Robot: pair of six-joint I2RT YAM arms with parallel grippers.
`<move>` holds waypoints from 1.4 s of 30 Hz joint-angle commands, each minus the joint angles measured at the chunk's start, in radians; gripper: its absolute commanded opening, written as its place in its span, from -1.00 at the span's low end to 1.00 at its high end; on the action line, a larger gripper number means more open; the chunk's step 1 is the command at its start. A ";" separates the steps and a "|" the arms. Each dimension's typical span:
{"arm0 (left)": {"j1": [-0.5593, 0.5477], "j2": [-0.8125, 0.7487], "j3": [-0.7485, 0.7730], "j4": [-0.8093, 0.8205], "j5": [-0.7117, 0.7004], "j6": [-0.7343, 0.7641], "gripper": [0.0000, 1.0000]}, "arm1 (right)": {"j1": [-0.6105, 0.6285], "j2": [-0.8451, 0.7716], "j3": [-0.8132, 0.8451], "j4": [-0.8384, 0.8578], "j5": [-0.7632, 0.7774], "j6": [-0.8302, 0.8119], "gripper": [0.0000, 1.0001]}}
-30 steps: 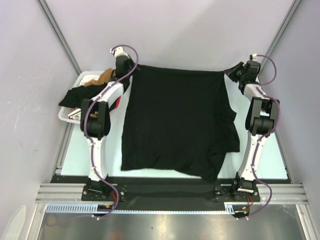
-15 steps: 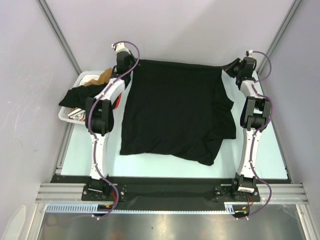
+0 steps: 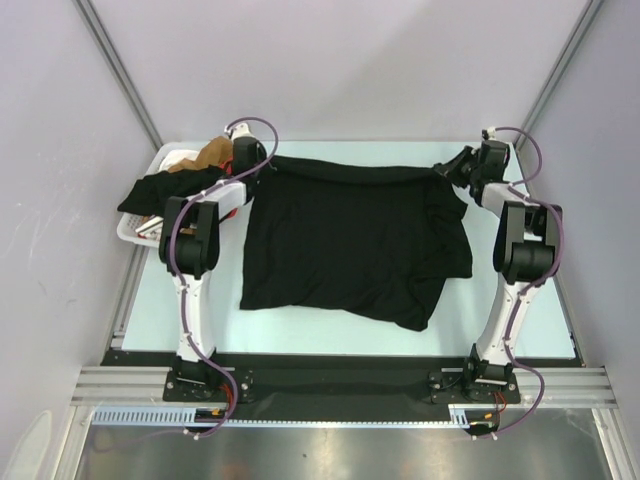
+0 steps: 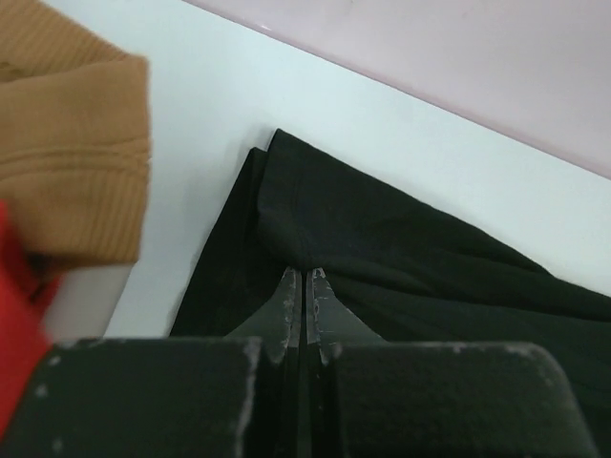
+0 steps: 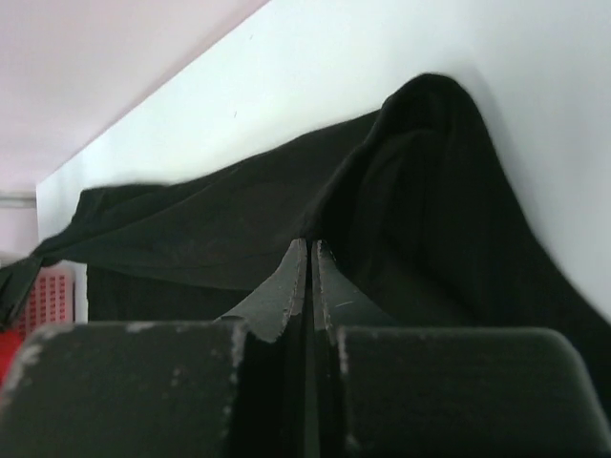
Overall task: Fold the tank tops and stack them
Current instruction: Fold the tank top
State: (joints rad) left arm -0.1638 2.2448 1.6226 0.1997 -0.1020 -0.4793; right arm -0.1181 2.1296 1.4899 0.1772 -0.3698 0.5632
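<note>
Bare along the near edge of the counter [image 3: 330, 338], in front of the hem of the black tank top [image 3: 350, 240]. Bare too in a narrow strip along the far edge, close under the back wall [image 3: 340, 70]. Covered across the middle by that cloth. Blocked at the far left corner by the white basket [image 3: 128, 232] heaped with clothes [image 3: 155, 190]. Fenced along the left and right edges by the left arm [image 3: 195, 240] and right arm [image 3: 525, 245], with left gripper [image 4: 304, 279] and right gripper [image 5: 307, 246] pinched onto the cloth's far corners.

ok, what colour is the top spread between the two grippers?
Plain black tank top, no pattern; clearest in the top external view.
</note>
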 commanded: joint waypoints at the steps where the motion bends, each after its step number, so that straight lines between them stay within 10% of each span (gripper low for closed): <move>1: 0.021 -0.149 -0.052 0.086 -0.011 -0.005 -0.99 | 0.001 -0.124 -0.083 0.084 0.020 -0.046 -1.00; 42: 0.037 -0.238 -0.277 -0.048 0.044 -0.087 -0.92 | 0.071 -0.347 -0.548 0.176 0.229 0.021 -1.00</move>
State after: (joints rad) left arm -0.1371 2.0796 1.3514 0.1425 -0.0666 -0.5503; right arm -0.0460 1.8488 0.9642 0.3008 -0.1829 0.5716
